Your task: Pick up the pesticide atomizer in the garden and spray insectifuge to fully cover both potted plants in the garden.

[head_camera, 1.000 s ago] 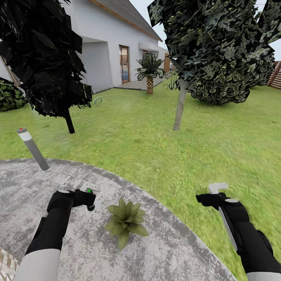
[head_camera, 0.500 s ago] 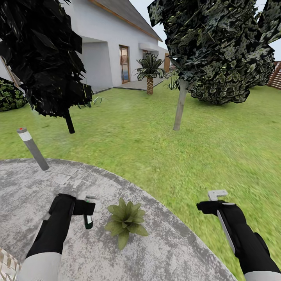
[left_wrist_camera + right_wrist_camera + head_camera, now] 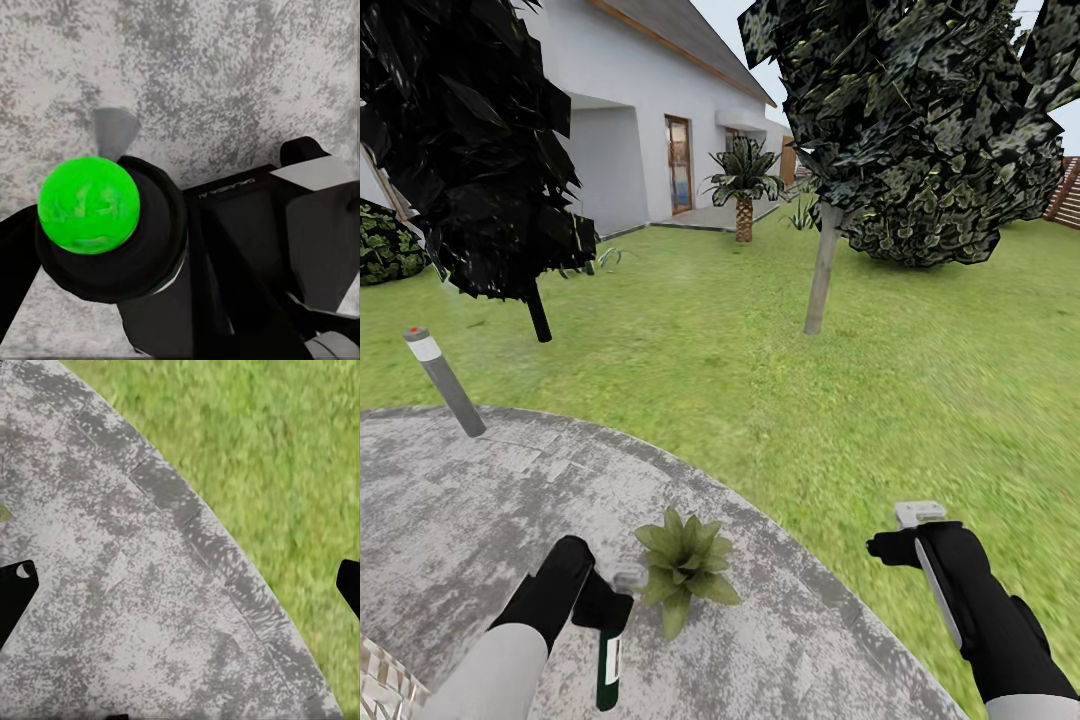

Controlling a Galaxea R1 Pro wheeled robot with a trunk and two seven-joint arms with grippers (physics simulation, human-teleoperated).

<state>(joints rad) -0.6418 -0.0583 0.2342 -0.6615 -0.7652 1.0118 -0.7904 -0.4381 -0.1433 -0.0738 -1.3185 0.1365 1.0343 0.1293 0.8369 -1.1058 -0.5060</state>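
Head view: left gripper [image 3: 622, 600] jaws clamped on the pesticide atomizer [image 3: 608, 663], bottle hanging base-down over the stone patio [image 3: 480, 500], just beside a potted plant [image 3: 682, 568] near the patio's grass-side edge. Right gripper [image 3: 920, 514] jaws apart above the patio rim and lawn [image 3: 810, 400]. Bollard lamp [image 3: 445, 381] at the far edge.

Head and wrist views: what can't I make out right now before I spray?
- Potted plant, head view: its leaves hide the pot.
- Pesticide atomizer, head view: the left gripper hides its trigger top; nozzle direction unclear.
- Left wrist view: a green ball and black housing block the fingers.
- Right gripper: all but the fingertips cut off at the right wrist view's edges.
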